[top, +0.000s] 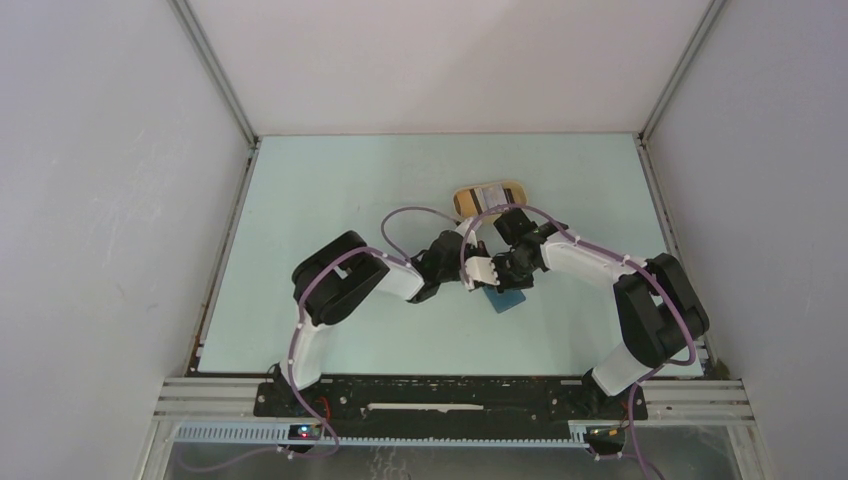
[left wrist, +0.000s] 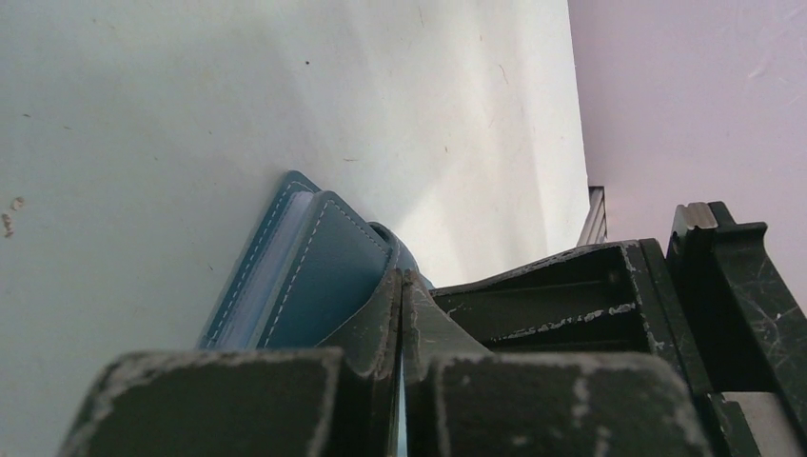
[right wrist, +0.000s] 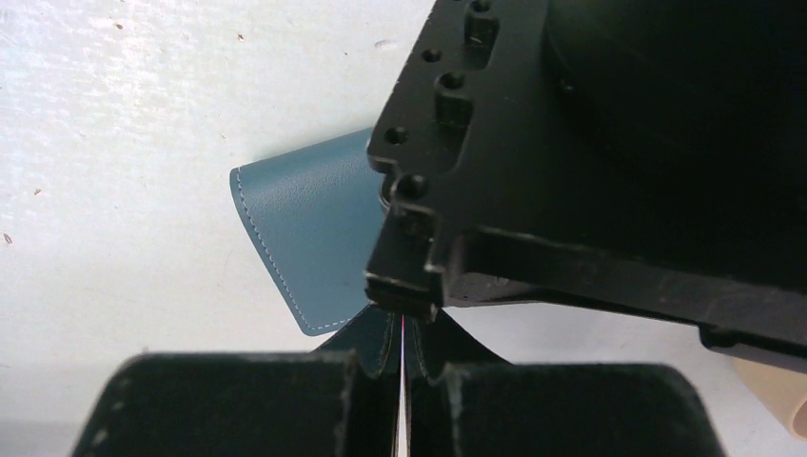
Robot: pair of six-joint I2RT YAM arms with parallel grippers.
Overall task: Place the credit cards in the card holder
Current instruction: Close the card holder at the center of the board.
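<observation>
The table (top: 330,200) is bare apart from a tray and a wallet. The left arm (top: 340,280) and right arm (top: 650,300) bend inward and meet near the table's middle, probably so that one can steady the wallet while the other works on it. The tan oval tray (top: 460,200) sits beyond them near the far edge, with the cards (top: 492,193) lying in it, so loading does not look begun. The blue wallet (top: 505,299) lies flat on the table just below both wrists, its cover slightly lifted in the left wrist view. The left gripper (left wrist: 402,286) has its fingers pressed together at the wallet's far edge, apparently to catch the cover. The right gripper (right wrist: 402,328) is also pressed together, right against the left one. A thin pale sliver shows in its seam, and whether that is a card cannot be told.
</observation>
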